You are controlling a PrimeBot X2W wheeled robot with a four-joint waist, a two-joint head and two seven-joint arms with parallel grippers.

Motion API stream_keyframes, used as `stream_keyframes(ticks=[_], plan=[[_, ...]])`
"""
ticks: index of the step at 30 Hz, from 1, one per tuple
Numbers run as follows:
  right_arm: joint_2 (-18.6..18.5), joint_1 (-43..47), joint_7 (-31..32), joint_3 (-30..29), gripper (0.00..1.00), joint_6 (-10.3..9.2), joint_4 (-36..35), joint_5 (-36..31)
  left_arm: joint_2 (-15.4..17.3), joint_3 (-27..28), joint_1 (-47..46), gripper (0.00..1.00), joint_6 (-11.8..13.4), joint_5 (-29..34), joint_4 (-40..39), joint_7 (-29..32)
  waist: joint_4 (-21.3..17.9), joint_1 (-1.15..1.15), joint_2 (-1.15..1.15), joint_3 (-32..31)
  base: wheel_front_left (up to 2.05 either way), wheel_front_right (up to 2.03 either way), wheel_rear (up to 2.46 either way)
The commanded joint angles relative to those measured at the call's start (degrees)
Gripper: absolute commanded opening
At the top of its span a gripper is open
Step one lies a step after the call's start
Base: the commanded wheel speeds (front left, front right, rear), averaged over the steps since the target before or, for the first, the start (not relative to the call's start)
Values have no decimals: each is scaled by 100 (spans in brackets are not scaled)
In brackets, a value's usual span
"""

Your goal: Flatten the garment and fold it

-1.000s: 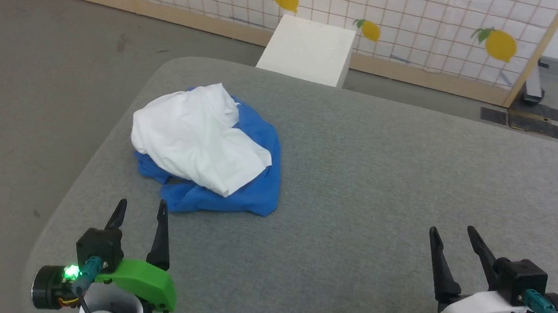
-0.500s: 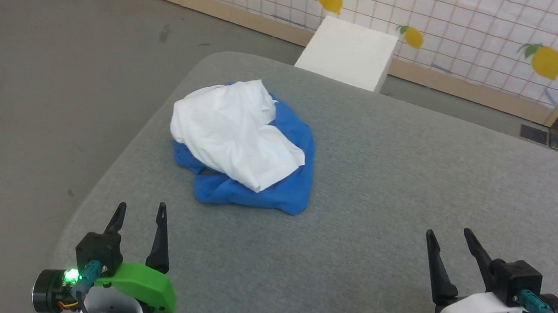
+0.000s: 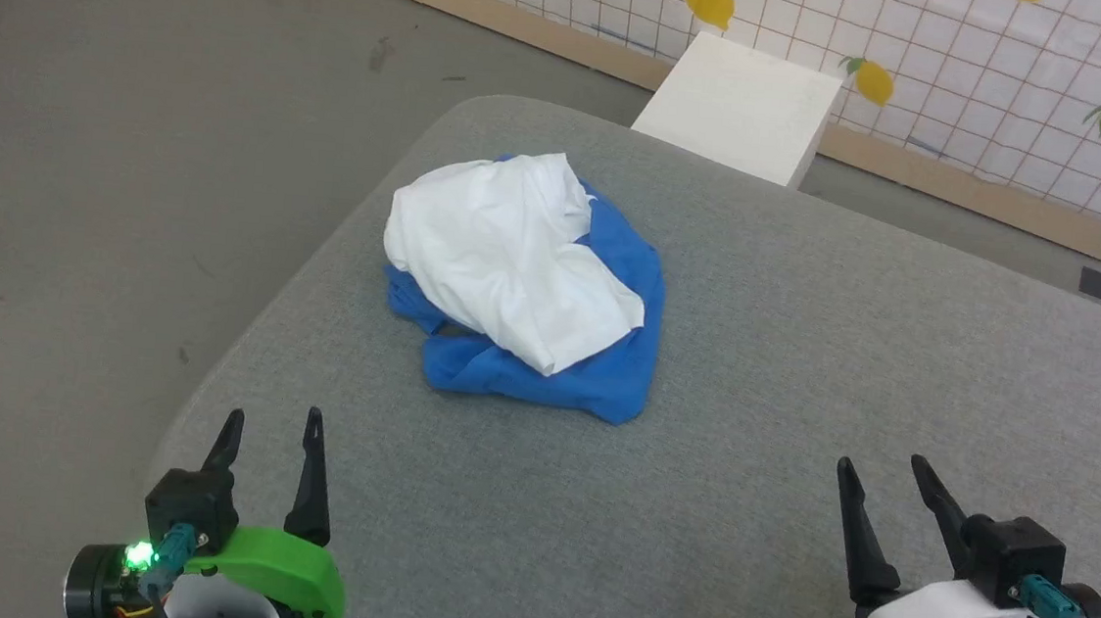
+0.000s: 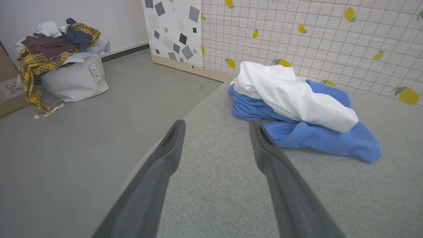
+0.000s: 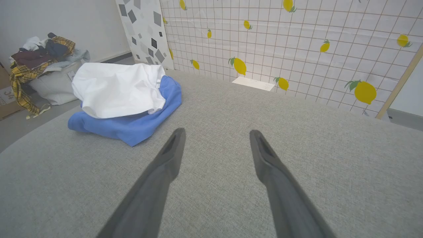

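your left gripper [image 3: 273, 420] sits at the near left edge of the grey table [image 3: 780, 386], jaws spread, holding nothing. the garment [image 3: 523, 277] lies crumpled ahead and a little right of it, white over blue, with no clear long axis. your right gripper [image 3: 880, 463], also spread and empty, is well apart from it, so left looks nearer.

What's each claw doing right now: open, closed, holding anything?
Left claw: open, holding nothing, apart from the garment.
Right claw: open, holding nothing.
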Motion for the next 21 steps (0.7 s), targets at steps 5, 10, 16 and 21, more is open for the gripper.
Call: stream_keyframes(ticks=[5, 10, 16, 21], plan=[[10, -89, -56, -18, 100, -7, 81, 84, -13, 37, -93, 100, 27, -205, 76, -102, 69, 0, 0, 25, 0, 0, 0], [11, -136, -40, -37, 100, -8, 62, 86, -15, 29, -427, 100, -80, -430, 145, -159, 52, 0, 0, 101, 0, 0, 0], [12, -245, 47, -71, 100, -8, -39, 9, -15, -97, -1429, 100, -305, -678, 606, -172, -78, 0, 0, 326, 0, 0, 0], [13, -316, 200, -80, 100, -9, -222, -116, 48, -77, -2650, 100, -493, -1006, 1475, 190, -324, 0, 0, 642, 0, 0, 0]])
